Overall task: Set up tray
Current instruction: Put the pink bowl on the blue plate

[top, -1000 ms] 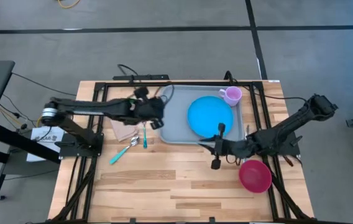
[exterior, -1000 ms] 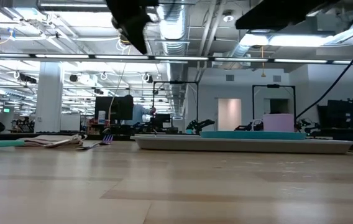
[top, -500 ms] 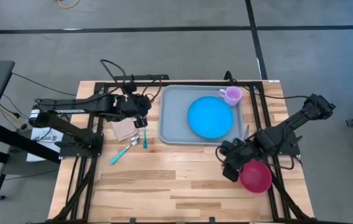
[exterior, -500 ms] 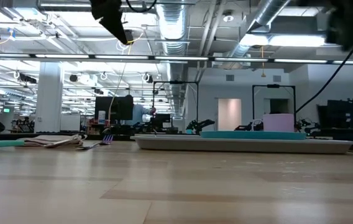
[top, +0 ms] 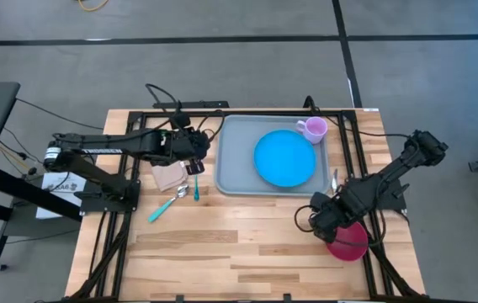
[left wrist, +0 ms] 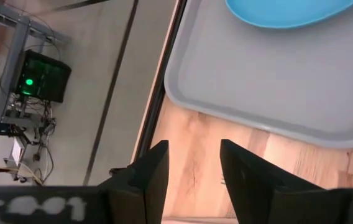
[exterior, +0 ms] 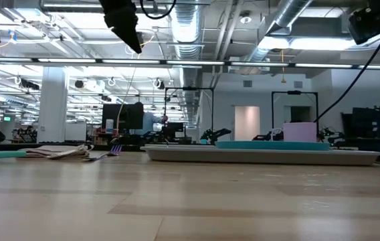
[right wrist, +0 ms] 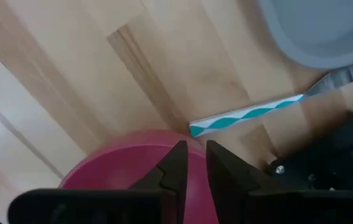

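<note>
The grey-blue tray (top: 237, 160) lies flat on the far middle of the table, also seen in the low view (exterior: 263, 156). On it rest a round blue plate (top: 284, 158) and a lilac mug (top: 312, 129). My left gripper (left wrist: 192, 168) hovers open above the table just left of the tray's left rim (left wrist: 238, 115), over a folded napkin (top: 169, 175). My right gripper (right wrist: 196, 160) hovers over the far left rim of a magenta bowl (right wrist: 127, 171), with a narrow gap between its fingers and nothing in it. My left gripper is high above the table in the low view.
Teal-handled cutlery (top: 172, 200) lies on the wood near the napkin. A utensil with a teal-and-white striped handle (right wrist: 245, 115) lies just right of the tray. The bowl (top: 350, 242) stands at the near right. Bare wood fills the near half of the table.
My left gripper has drawn back from the tray's left edge toward the table's left. My right gripper has gone from the tray's near edge toward the near right, ending over the magenta bowl. The tray, plate and mug have stayed put.
</note>
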`<state>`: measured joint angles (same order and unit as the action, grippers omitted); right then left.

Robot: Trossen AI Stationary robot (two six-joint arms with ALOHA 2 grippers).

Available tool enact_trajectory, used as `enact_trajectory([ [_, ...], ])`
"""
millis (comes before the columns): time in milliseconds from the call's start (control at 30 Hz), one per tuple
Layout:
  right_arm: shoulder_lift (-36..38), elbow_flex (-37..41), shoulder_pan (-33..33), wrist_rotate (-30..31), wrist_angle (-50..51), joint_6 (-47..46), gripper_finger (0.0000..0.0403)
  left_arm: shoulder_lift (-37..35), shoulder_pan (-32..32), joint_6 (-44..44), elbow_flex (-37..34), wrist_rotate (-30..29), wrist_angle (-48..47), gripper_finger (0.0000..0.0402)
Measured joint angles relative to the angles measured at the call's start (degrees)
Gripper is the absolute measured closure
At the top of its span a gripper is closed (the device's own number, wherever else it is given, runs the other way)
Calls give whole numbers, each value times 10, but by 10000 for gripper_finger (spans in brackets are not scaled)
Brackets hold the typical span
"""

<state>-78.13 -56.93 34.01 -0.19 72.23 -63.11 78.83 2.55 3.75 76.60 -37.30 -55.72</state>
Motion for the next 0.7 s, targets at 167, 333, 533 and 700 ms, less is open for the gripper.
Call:
enact_trajectory([
  [167,1,0,11,0,6,1,351,3,0,4,0,0,-2,264],
  [333,1,0,43,0,18,19,351,3,0,4,0,0,-2,264],
  [533,1,0,100,-2,29,38,351,3,0,4,0,0,-2,264],
  [700,1,0,145,0,29,79,351,3,0,4,0,0,-2,264],
])
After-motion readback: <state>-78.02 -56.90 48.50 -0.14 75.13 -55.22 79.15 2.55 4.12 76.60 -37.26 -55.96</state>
